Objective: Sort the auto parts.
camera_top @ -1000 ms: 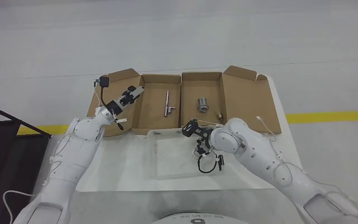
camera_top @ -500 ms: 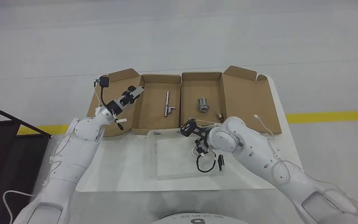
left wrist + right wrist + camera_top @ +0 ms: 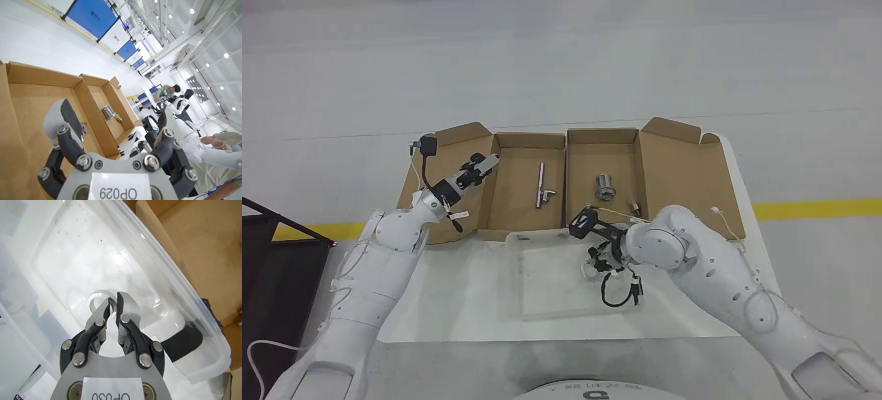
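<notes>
A pale grey polished floor [image 3: 562,70] spreads beyond my white work table [image 3: 482,290], crossed by a yellow painted floor line [image 3: 822,209]; across the hall stand blue partition screens on black frames [image 3: 90,17]; round white ceiling lamps [image 3: 191,11] shine in rows overhead; a grey wall panel with round holes [image 3: 196,89] hangs behind a distant white desk [image 3: 149,94].

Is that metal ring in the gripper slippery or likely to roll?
Probably stiff: the metal ring looks solid. Its shiny rim may slip, since the right gripper pinches just one side. Being round, it could roll inside the clear bin.
</notes>
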You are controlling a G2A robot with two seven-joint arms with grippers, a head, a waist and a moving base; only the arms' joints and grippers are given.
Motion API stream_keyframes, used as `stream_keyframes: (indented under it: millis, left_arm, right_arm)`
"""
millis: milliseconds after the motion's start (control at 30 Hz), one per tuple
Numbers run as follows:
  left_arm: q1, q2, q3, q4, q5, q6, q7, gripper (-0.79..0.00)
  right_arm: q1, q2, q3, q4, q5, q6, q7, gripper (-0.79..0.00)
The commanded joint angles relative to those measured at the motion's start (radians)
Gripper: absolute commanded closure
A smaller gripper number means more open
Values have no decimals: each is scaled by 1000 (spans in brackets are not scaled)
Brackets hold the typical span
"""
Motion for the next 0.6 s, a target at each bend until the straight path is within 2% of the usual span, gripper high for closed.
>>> stream_keyframes:
  millis: [0,300,400,500,567]
  left_arm:
    - [0,0,0,0,0,0,0,-785]
    - [0,0,0,0,0,0,0,-785]
    - [0,0,0,0,0,0,0,-785]
    - [0,0,0,0,0,0,0,-785]
    - [0,0,0,0,0,0,0,-785]
  right_arm:
    - [-4,1,23,6,64,-23,-34,0]
    - [-82,29,179,-6,365,-274,-168,0]
    - [-107,41,221,9,502,-385,-152,0]
    - [-109,50,240,41,680,-495,-76,0]
    - [-100,58,231,47,775,-504,-59,0]
